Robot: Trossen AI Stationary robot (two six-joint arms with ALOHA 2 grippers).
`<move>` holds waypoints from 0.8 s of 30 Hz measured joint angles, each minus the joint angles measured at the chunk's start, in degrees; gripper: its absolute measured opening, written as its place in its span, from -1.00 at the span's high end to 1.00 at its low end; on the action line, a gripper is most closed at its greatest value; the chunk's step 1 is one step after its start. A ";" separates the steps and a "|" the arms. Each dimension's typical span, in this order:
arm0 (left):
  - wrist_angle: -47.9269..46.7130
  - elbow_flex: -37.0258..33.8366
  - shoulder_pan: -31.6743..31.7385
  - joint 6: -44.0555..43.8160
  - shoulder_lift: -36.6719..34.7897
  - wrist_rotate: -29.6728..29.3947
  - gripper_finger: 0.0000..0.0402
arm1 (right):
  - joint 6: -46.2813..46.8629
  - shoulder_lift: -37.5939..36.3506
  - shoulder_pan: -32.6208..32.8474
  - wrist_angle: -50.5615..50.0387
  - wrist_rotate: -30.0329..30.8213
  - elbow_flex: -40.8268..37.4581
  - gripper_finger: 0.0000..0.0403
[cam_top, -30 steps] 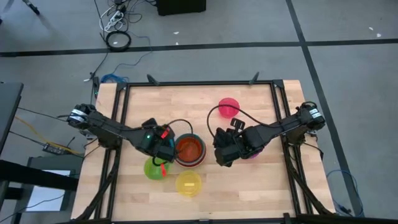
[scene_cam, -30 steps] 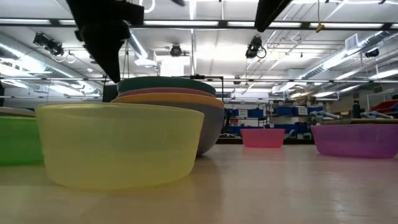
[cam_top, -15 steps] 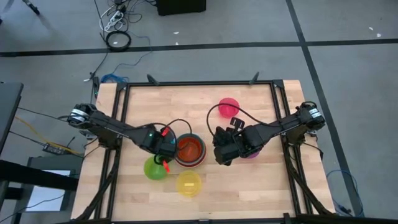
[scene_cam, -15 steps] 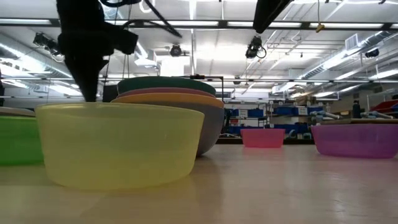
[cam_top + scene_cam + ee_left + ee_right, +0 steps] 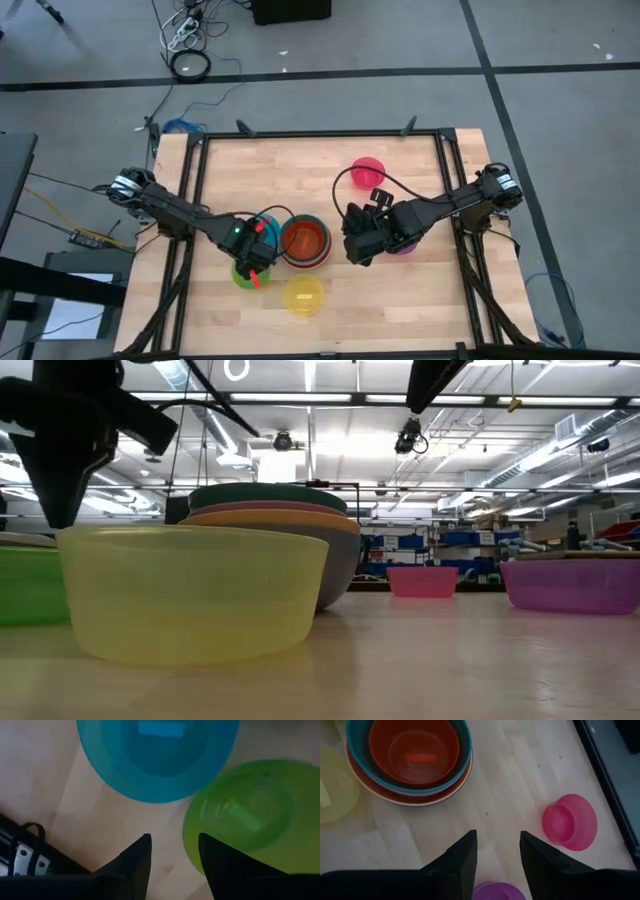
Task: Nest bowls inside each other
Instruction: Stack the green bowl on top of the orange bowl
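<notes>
A stack of nested bowls (image 5: pixel 305 242) stands mid-table, with a red-orange bowl (image 5: pixel 415 747) innermost in a teal one. A green bowl (image 5: pixel 243 274), a yellow bowl (image 5: pixel 303 295), a pink bowl (image 5: pixel 367 172) and a purple bowl (image 5: pixel 570 585) each rest on their bases on the wood. A blue bowl (image 5: pixel 157 755) lies beside the green bowl (image 5: pixel 250 815). My left gripper (image 5: pixel 172 852) is open and points down over the green bowl's rim, one finger over the bowl and one over bare wood. My right gripper (image 5: pixel 495 845) hangs open, high between the stack and the purple bowl (image 5: pixel 497 891).
Black frame rails (image 5: pixel 195 190) run along the table's left, right and far edges. Bare wood lies between the stack and the pink bowl (image 5: pixel 570 822) and along the near edge to the right of the yellow bowl (image 5: pixel 190 590).
My left gripper has swung from beside the stack toward the table's near-left, sunk lower and turned at the wrist, and now hangs over the green bowl. Its fingers stay open. The bowls have not moved.
</notes>
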 joint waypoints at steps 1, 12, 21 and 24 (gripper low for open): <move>0.02 -0.42 -0.20 -0.07 -0.02 0.04 0.14 | 0.04 0.00 0.00 0.01 -0.01 0.00 0.33; 10.01 -8.79 -1.40 -2.78 0.00 4.55 0.14 | 0.07 0.02 0.00 0.45 -0.04 -0.02 0.33; 16.23 -13.95 -1.38 -2.70 0.02 5.93 0.24 | 0.05 0.04 0.00 0.66 -0.04 -0.02 0.33; 15.78 -14.45 -1.40 -2.36 0.02 7.93 0.52 | 0.03 0.04 0.00 0.68 0.22 -0.02 0.33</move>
